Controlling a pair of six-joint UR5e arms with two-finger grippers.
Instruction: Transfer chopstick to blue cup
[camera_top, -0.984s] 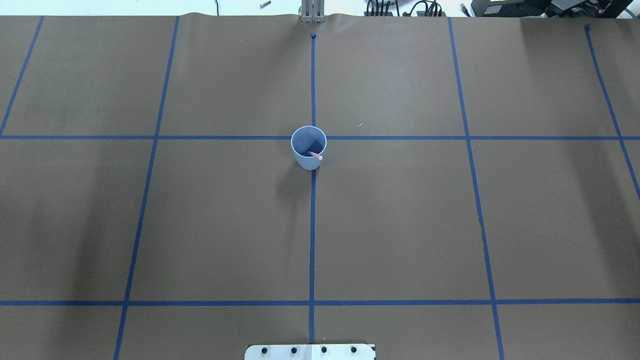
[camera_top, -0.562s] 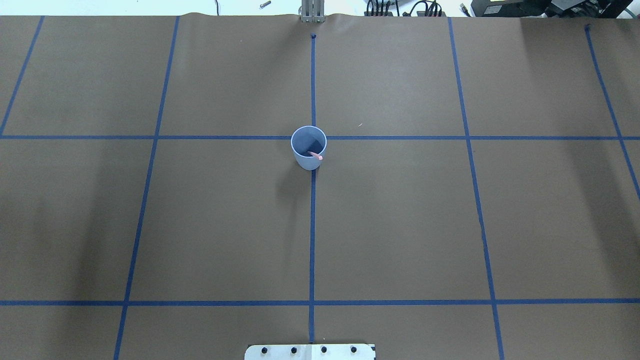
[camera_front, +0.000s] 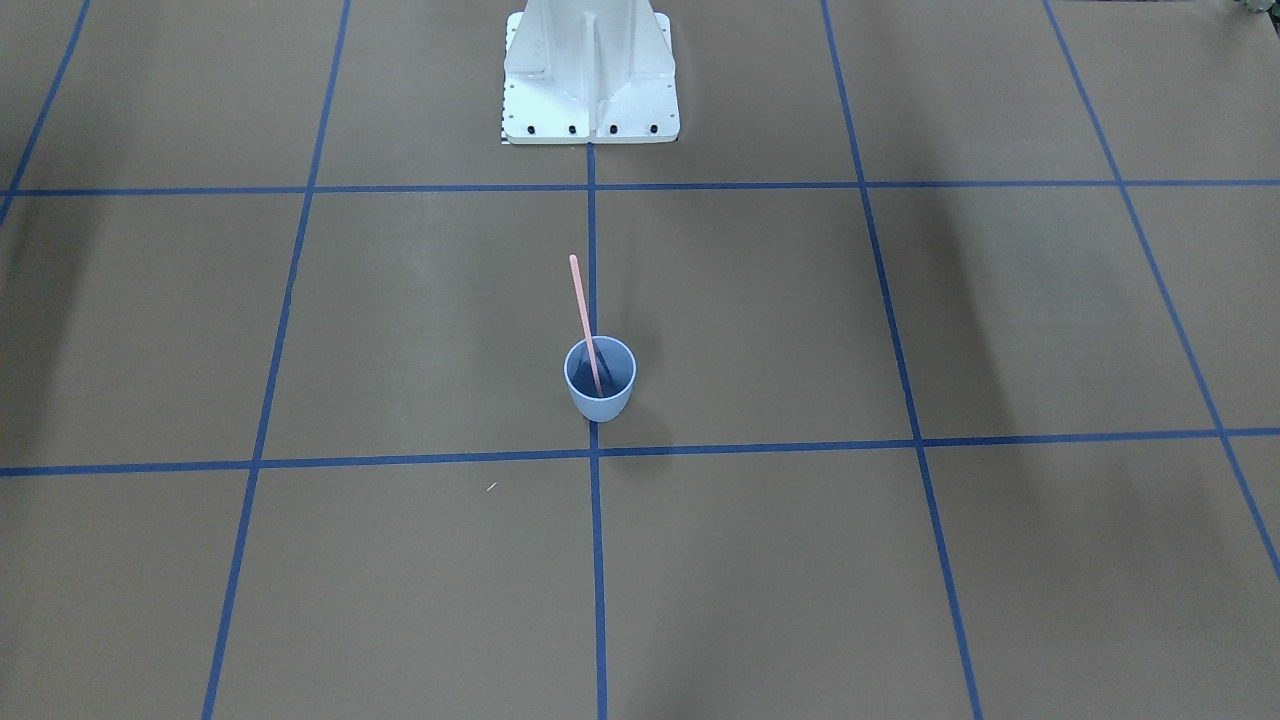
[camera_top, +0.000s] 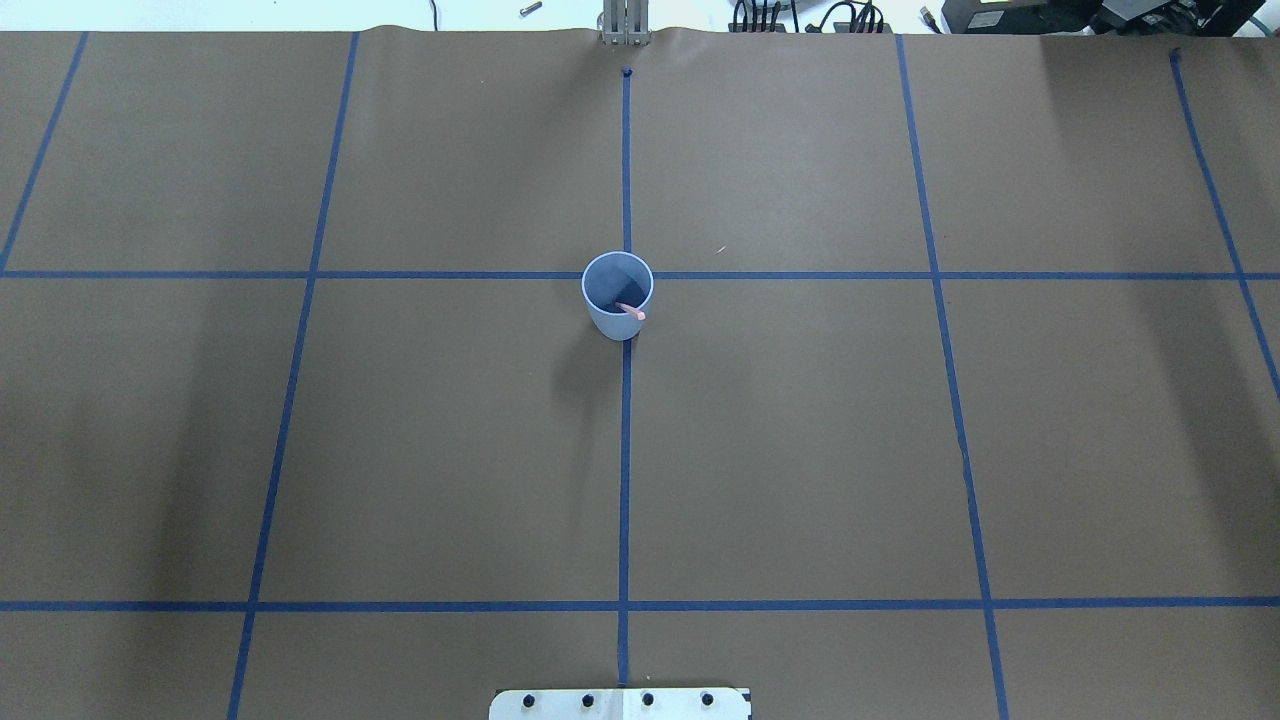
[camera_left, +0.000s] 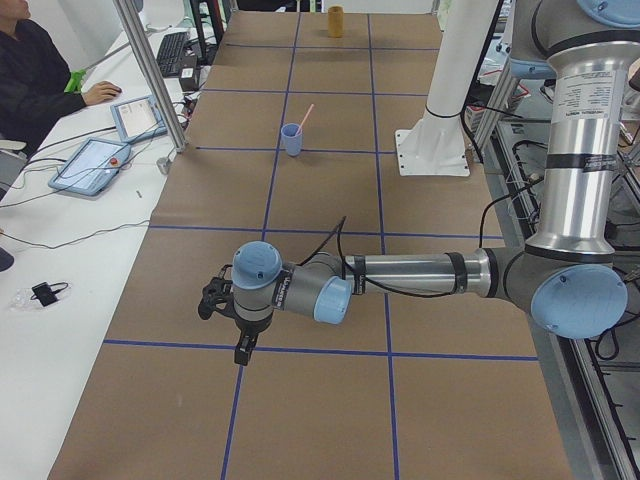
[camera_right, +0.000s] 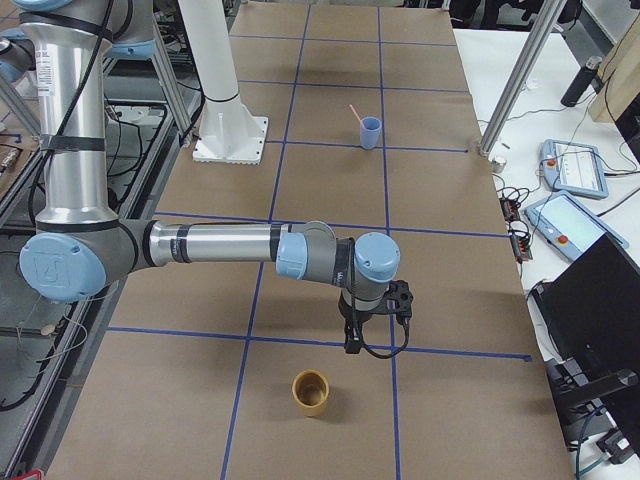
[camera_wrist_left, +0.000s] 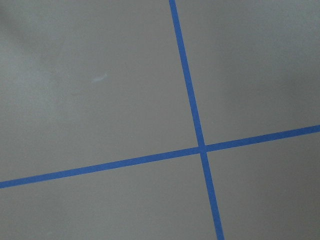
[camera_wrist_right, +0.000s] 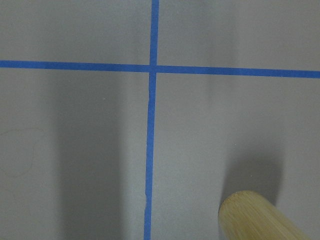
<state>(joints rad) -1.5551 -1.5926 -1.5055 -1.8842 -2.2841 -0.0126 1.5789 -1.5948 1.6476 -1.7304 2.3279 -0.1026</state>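
Chopstick (camera_front: 583, 315) leans tilted inside the upright blue cup (camera_front: 600, 380) at mid-table (camera_top: 800, 450). The left gripper (camera_left: 242, 350) and right gripper (camera_right: 352, 340) point down on low, outstretched arms at opposite ends, well apart from it. I cannot tell whether they are spread or pressed together. A bamboo cup (camera_right: 311, 392) stands near the right gripper.

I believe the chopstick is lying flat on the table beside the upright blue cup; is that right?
Not quite: the chopstick is not flat on the table but stands inside the blue cup, leaning on its rim, as the exterior front-facing view shows. The cup is indeed upright.
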